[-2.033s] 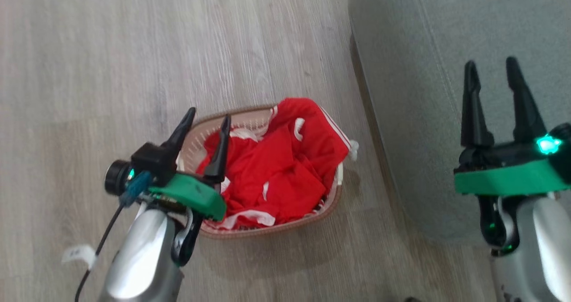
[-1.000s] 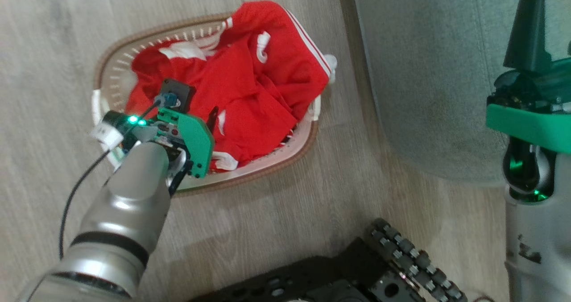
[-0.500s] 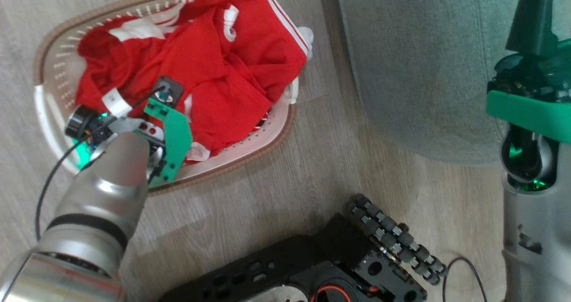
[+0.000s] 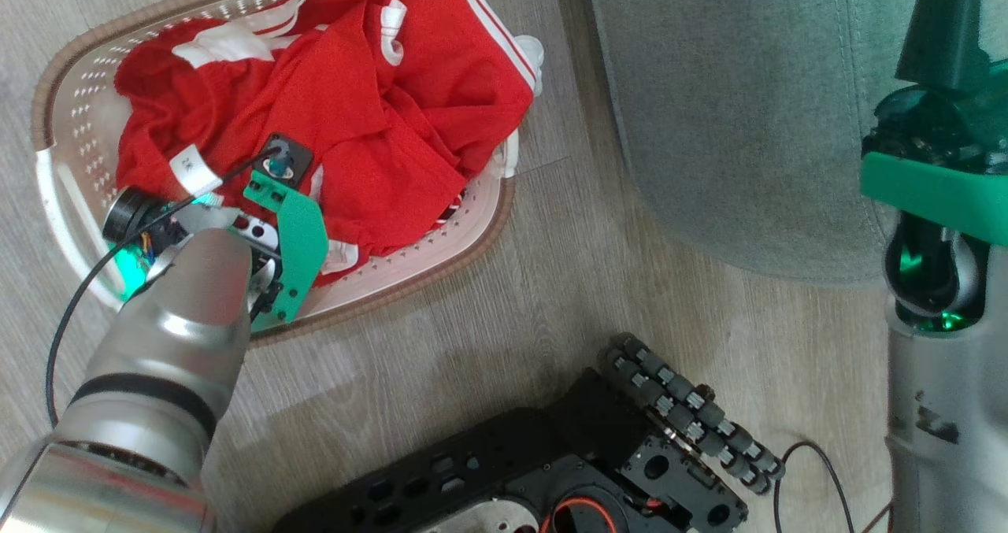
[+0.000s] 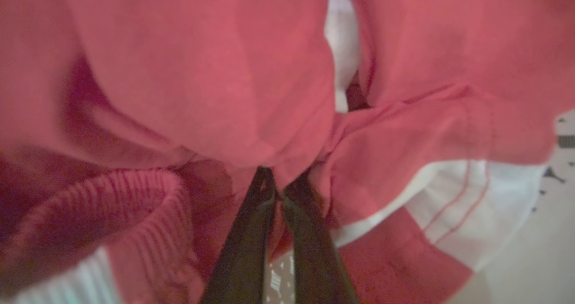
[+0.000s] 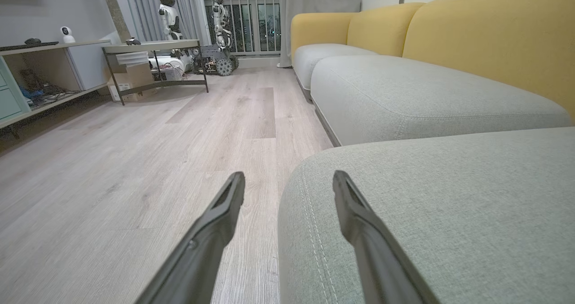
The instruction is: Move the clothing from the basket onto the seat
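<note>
nearest the camera, on the robot's side of the basket (image 4: 75, 123), sits the robot's black wheeled base (image 4: 551, 470) on the pale wood floor (image 4: 512, 297). from the lower left the silver left forearm (image 4: 181, 320) rises at a slant and reaches over the basket's near rim. its green wrist plate tips steeply downward, so the left gripper (image 5: 276, 185) points down into the basket. in the left wrist view its two dark fingers (image 5: 245, 250) are drawn together with only a slit between them, and their tips are buried in a bunched fold of the clothing (image 4: 378, 123), pinching the red cloth. a black cable loops from the wrist out past the basket's left side.

the clothing lies crumpled inside the basket. it covers most of the middle and right, while the left wall is bare. one striped edge hangs over the basket's right rim.

to the right of the basket, across a strip of floor, is the rounded corner of the grey-green seat (image 4: 732, 108), with nothing red on it. the right arm stands upright well to the right of the basket. the right gripper (image 6: 287, 182) hangs level at the seat's corner with its fingers spread wide, holding nothing. one finger is over the floor, the other over the cushion.
</note>
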